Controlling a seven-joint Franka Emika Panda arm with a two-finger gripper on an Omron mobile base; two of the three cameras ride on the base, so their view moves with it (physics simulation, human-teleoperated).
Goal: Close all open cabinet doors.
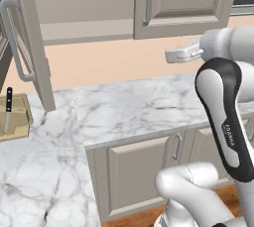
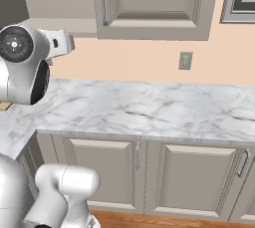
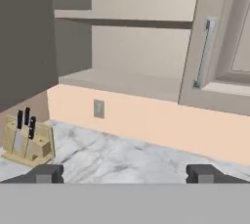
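Note:
One cabinet door stands swung out at the left, its silver bar handle facing away from the arm. The hand view shows it as a dark panel beside the bare shelves of the cabinet. The neighbouring cabinet door lies flush and shut, with its handle on its left edge. My gripper hangs above the counter, in front of the uncovered cabinet and to the right of the swung-out door. Its jaws are open with nothing between them.
A wooden knife block stands on the marble counter under the swung-out door. A wall socket sits on the peach backsplash. Shorter under-counter doors are shut.

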